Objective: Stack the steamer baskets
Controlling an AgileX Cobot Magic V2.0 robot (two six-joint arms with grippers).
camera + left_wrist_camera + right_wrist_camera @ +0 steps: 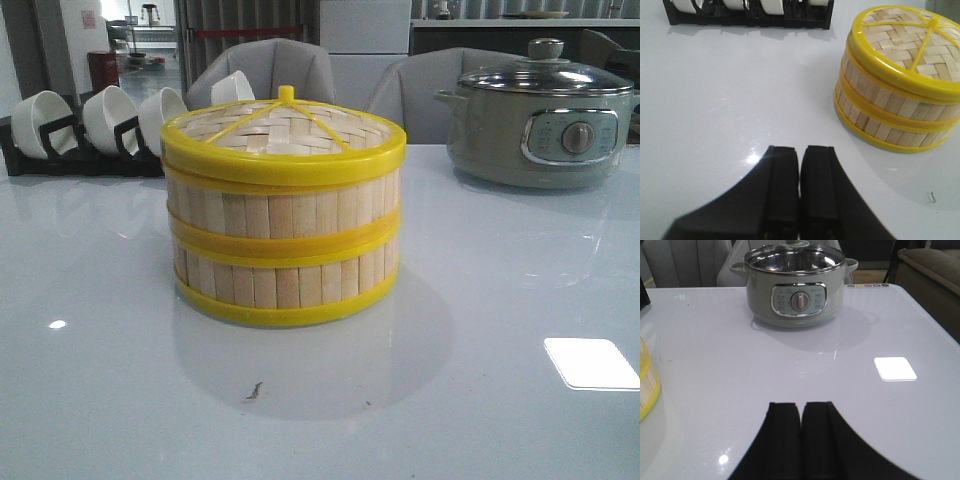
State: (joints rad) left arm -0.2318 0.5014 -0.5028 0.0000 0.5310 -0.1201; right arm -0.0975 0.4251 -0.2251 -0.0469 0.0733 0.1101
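Both steamer baskets [284, 245] stood stacked mid-table, woven lid [285, 125] on top. Left gripper [799, 165] and right gripper [801, 412] hung apart from the stack, fingers pressed together, empty. Stacking looked finished; probably nothing remained but keeping clear.

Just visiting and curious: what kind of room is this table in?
Probably a mock kitchen or dining area: an electric cooking pot, a rack of white bowls and stacked bamboo steamer baskets sit on the table.

The steamer baskets [283, 250] are showing pale bamboo slats banded by bright yellow rims, under a woven lid [285, 130] with yellow spokes. The electric pot [540, 125] is looking grey-green, and the bowls [110, 118] white in a black rack [80, 160] on the glossy white table [120, 380].
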